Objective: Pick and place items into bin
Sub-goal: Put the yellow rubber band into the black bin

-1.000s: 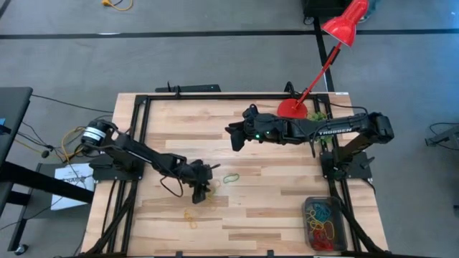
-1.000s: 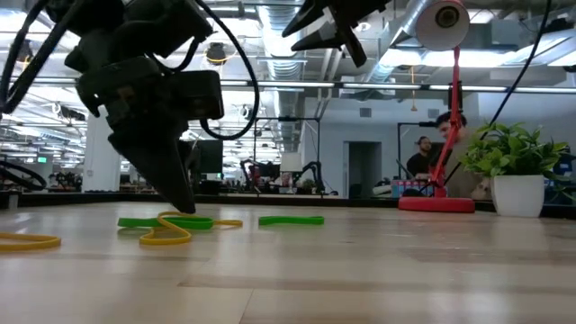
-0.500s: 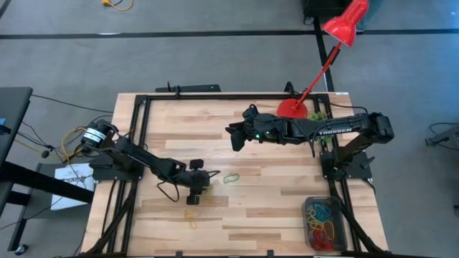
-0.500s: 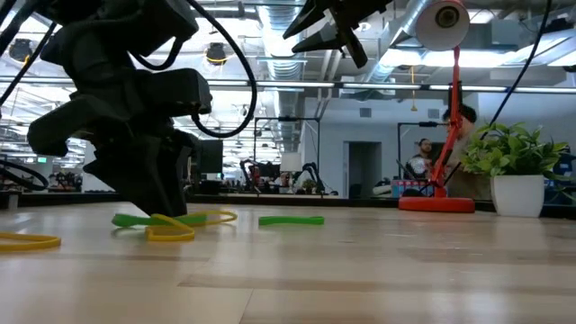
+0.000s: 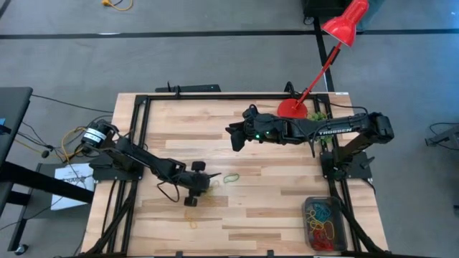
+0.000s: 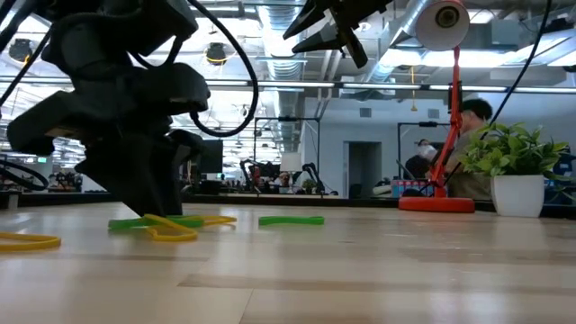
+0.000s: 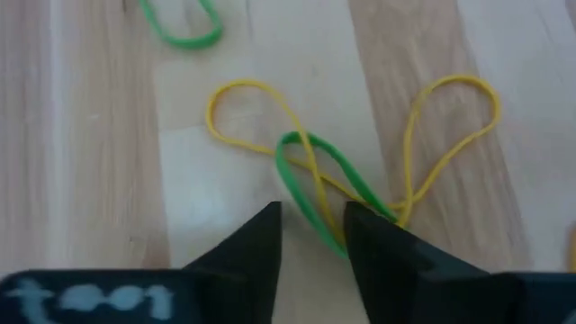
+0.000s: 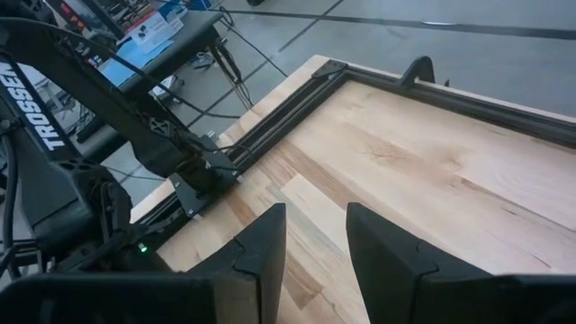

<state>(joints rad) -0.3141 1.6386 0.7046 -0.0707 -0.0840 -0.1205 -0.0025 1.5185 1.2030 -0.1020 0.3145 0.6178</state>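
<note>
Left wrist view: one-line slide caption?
Left gripper, fingers open, straddles a green band tangled with a yellow band on the wooden table.

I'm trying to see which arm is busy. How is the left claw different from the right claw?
The left claw is down at the table, its fingers straddling a green loop tangled with a yellow loop; the right claw is raised with only bare table beneath it. The left claw points down at the wood; the right claw points across the table. Both are dark, two-fingered and have a gap between their fingers.
</note>
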